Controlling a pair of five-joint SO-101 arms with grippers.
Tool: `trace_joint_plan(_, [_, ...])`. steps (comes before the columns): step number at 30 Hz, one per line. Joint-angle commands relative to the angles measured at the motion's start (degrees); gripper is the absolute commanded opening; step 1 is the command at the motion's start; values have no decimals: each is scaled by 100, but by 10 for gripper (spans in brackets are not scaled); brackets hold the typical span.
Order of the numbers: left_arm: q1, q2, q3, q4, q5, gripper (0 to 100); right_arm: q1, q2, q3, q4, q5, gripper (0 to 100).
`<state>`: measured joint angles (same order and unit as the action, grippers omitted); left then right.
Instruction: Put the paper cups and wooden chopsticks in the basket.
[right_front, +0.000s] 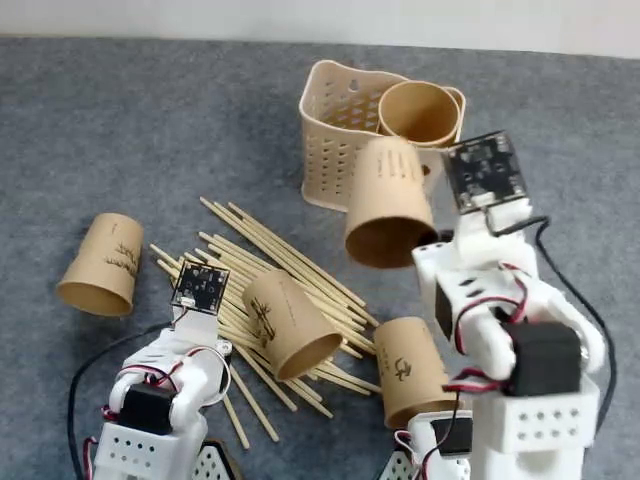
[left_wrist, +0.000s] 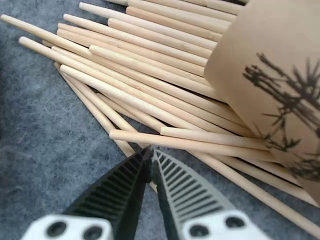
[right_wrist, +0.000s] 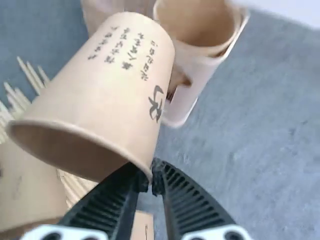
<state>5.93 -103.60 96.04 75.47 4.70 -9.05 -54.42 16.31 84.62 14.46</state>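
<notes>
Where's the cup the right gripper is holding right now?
In the high view the held paper cup is pinched by its rim in the right gripper, just in front of the basket, close to the second cup sitting inside it.

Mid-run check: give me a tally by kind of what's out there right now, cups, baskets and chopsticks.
Paper cups: 5. One sits in the basket, one is held by the right gripper, and three lie loose.
Basket: 1
Wooden chopsticks: 1 pile; the sticks overlap too much to count.
Total: 6 things plus the pile.
</notes>
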Motion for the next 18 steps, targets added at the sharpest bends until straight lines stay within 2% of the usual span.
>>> trace_joint_plan(1, [66, -57, 110, 26, 35, 6, -22, -48, -716, -13, -149, 8])
trace_joint_plan(8, [66, -57, 110, 26, 35, 6, -4, 848, -1473, -84, -158, 9])
trace_joint_plan(14, [66, -57, 110, 26, 35, 6, 462, 1736, -2396, -66, -466, 9])
trace_joint_plan(18, [66, -57, 110, 26, 35, 6, 488, 2211, -2862, -40, -475, 9])
